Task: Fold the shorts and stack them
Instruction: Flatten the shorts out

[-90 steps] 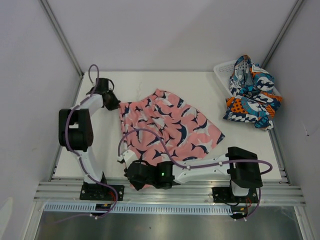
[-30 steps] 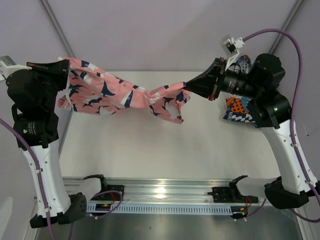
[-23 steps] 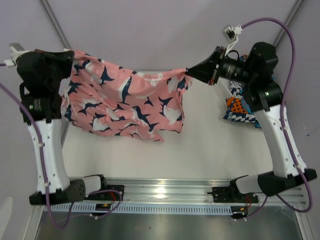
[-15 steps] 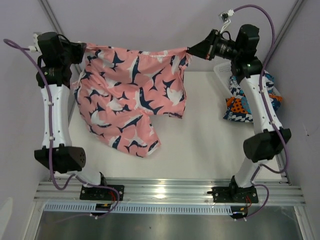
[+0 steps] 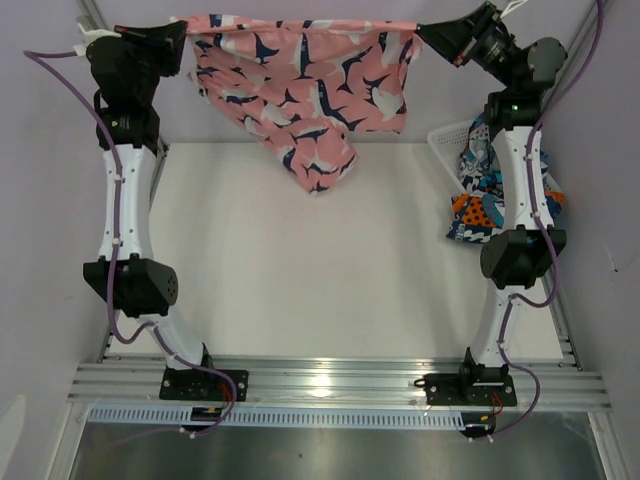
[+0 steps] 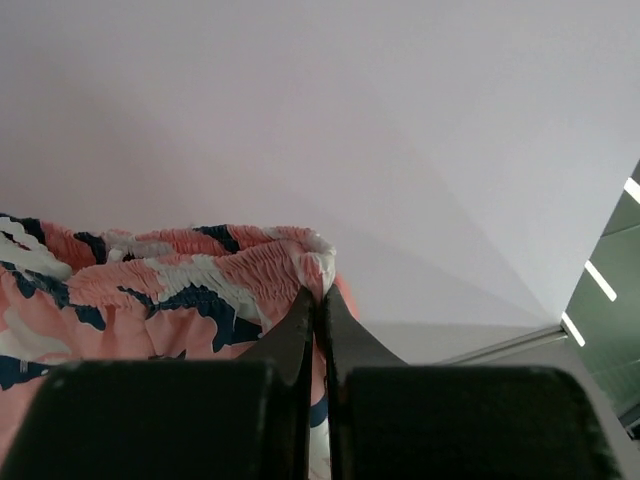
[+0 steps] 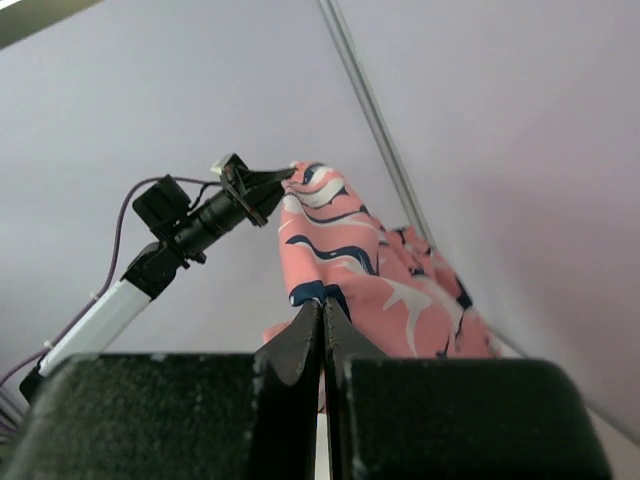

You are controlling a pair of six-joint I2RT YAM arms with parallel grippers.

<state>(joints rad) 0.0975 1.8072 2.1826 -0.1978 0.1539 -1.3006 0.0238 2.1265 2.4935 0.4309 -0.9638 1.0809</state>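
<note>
The pink shorts [image 5: 305,85] with navy-and-white shapes hang stretched high over the far end of the table, one side edge taut along the top. My left gripper [image 5: 185,30] is shut on one waistband corner [image 6: 310,265], its tips [image 6: 318,300] pinched on the elastic. My right gripper [image 5: 418,30] is shut on the corner of a leg hem, tips [image 7: 321,304] pressed together on the cloth. One leg dangles lowest near the middle [image 5: 320,170]. The second shorts [image 5: 505,190], patterned blue, teal, orange and white, lie bunched at the far right.
A white mesh basket [image 5: 447,143] sits at the far right under the patterned shorts. Both arms stand stretched upward along the left and right sides. Slanted frame posts [image 5: 570,60] rise behind them. The white tabletop [image 5: 320,270] lies below the hanging cloth.
Both arms have lifted the pink shorts off the table, spread them by one side edge, and carried them higher and further back. The cloth now hangs flat rather than twisted.
</note>
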